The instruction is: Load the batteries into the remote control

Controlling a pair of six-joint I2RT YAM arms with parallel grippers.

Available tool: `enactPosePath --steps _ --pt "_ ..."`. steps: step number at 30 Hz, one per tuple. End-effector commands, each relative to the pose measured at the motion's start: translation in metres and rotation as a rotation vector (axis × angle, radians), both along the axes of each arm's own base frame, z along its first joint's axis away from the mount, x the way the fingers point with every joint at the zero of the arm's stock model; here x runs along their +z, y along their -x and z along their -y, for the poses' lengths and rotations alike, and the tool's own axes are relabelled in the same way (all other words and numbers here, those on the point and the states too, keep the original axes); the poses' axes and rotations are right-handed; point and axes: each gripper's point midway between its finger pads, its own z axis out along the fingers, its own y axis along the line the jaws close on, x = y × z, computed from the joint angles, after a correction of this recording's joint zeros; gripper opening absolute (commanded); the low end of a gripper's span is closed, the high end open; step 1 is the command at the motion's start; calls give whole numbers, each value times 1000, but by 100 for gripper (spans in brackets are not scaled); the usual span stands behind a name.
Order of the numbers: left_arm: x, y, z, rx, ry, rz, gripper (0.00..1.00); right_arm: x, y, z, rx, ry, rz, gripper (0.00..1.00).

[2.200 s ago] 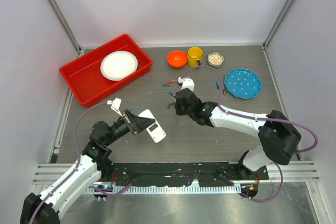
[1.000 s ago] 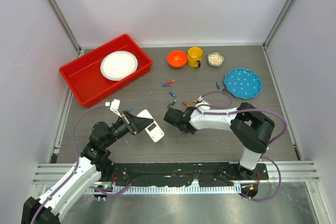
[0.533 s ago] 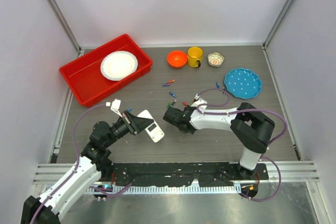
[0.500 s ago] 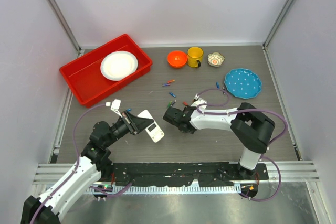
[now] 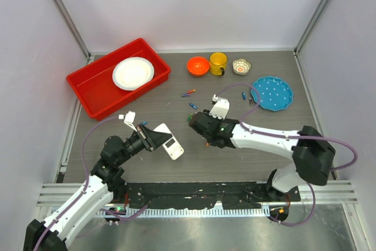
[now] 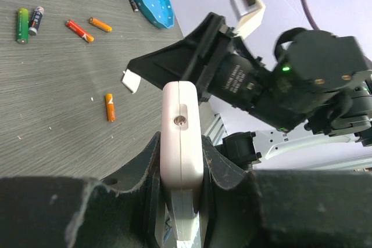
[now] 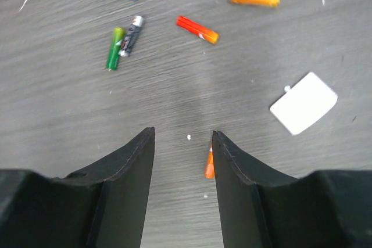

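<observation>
Trouble is most likely at the pick-up. The right gripper [image 7: 183,143] hangs released and empty over the table [image 5: 147,166], and the nearest orange battery [image 7: 208,166] lies just inside its right finger rather than midway between the fingers. Closing or descending from this position could nudge the battery and send it rolling, since these batteries are thin and round. The other batteries [image 7: 197,29] sit further off, and the white cover piece [image 7: 303,110] lies near enough to get bumped.

The left gripper [image 6: 182,169] is clenched on the remote control [image 6: 182,137], holding it edge-on above the table near the front left. That narrow hold looks prone to twisting if a battery is pressed in hard from one side.

Compared with half a second ago, the right arm has unfolded, its elbow has swung out to the right, and its fingers have parted. The left arm and the remote control have not moved.
</observation>
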Motion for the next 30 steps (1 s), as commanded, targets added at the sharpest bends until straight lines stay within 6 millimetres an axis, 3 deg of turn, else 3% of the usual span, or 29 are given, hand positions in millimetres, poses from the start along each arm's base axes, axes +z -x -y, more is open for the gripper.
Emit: enactPosePath --steps 1,7,11,13,18,25,30 --pt "4 -2 0 6 0 36 0 37 -3 -7 331 102 130 49" --pt "0 -1 -1 6 -6 32 0 15 24 -12 606 184 22 49" --pt "-3 -2 -1 9 -10 30 0 -8 35 -21 608 119 -57 52" --pt "-3 -1 -1 6 -9 29 0 -7 33 -27 595 76 -33 54" --pt "-2 1 -1 0 -4 23 0 -17 33 -28 641 119 -36 84" --pt "-7 1 -2 4 -7 15 0 -32 30 -21 659 173 -71 85" --pt "-8 1 -2 4 -8 10 0 -38 25 -17 562 110 -74 74"
